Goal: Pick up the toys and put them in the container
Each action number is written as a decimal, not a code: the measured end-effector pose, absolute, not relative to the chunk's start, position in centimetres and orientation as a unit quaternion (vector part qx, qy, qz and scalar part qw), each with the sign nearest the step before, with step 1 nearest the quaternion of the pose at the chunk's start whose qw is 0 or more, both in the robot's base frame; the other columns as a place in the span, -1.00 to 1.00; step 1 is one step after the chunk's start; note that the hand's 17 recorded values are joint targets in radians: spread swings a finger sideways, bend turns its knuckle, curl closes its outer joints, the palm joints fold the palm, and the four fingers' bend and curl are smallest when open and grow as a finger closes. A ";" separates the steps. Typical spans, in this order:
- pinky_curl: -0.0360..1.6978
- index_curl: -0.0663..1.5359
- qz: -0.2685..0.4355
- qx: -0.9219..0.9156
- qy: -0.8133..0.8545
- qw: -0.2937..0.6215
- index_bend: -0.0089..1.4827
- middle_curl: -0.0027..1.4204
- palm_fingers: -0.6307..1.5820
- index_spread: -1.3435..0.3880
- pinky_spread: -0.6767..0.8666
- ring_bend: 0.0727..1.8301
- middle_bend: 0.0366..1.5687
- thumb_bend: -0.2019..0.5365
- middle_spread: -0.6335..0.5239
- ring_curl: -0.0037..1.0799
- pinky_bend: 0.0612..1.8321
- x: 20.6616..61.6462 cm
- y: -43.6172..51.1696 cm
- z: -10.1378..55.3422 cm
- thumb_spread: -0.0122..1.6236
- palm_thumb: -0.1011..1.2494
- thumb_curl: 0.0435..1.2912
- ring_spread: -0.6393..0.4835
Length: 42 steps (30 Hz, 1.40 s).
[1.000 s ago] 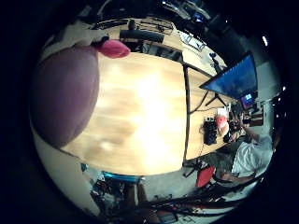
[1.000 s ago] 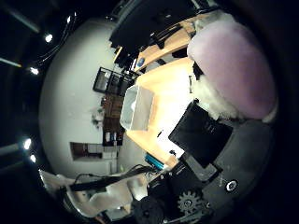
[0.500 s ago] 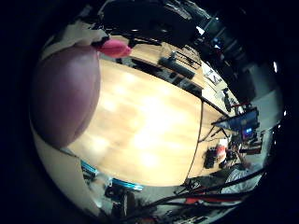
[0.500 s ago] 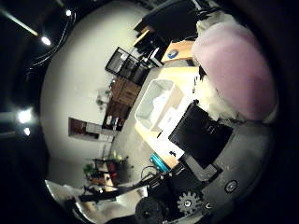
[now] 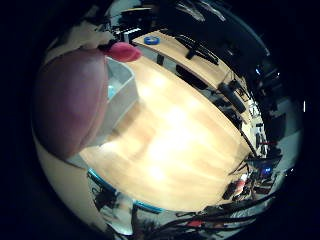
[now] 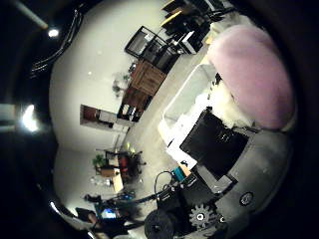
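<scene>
A pink plush toy [image 6: 249, 65] with a white part lies close against the palm in the right thumb side palm view. My hand [image 6: 214, 149] is shut on it, its black and geared parts showing beside the toy. In the right little finger side palm view the same toy [image 5: 70, 100] fills one side, with a red-pink tip [image 5: 123, 52]. The hand is raised above the wooden table [image 5: 185, 135]. A pale, solid-walled container [image 6: 184, 115] stands on the table just past the toy; its corner also shows in the right little finger side palm view [image 5: 120, 88].
Desks with dark monitors [image 5: 215, 85] run along the table's far side. A blue round thing [image 5: 150, 40] lies beyond the container. A wooden cabinet [image 6: 150, 80] and a potted plant [image 6: 108, 161] stand by the pale wall.
The whole picture has swung in both views, so the hand has turned and moved. The container now lies closer to the palm. The toy keeps its place against the palm.
</scene>
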State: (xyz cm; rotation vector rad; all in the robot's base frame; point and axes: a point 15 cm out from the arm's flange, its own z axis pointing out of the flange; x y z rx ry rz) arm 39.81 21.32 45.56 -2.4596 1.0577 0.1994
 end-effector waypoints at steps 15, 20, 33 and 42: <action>-0.24 0.25 0.087 -0.916 0.314 0.233 0.74 0.36 0.57 0.30 -0.41 0.61 0.73 -0.28 -0.24 0.45 0.53 35.6 30.0 45.6 0.27 0.55 0.85 -0.24; -0.23 0.25 0.094 -0.920 0.303 0.231 0.73 0.37 0.57 0.30 -0.42 0.60 0.72 -0.31 -0.24 0.46 0.52 34.3 31.8 45.8 0.28 0.55 0.88 -0.24; -0.20 0.26 0.077 -0.916 0.304 0.250 0.73 0.39 0.57 0.30 -0.43 0.58 0.70 -0.46 -0.25 0.48 0.50 35.1 32.1 46.3 0.28 0.48 0.91 -0.24; -0.21 0.22 0.047 -0.911 0.304 0.274 0.50 0.32 0.44 0.27 -0.50 0.51 0.52 -0.72 -0.27 0.43 0.49 34.6 29.9 47.6 0.27 0.10 0.76 -0.26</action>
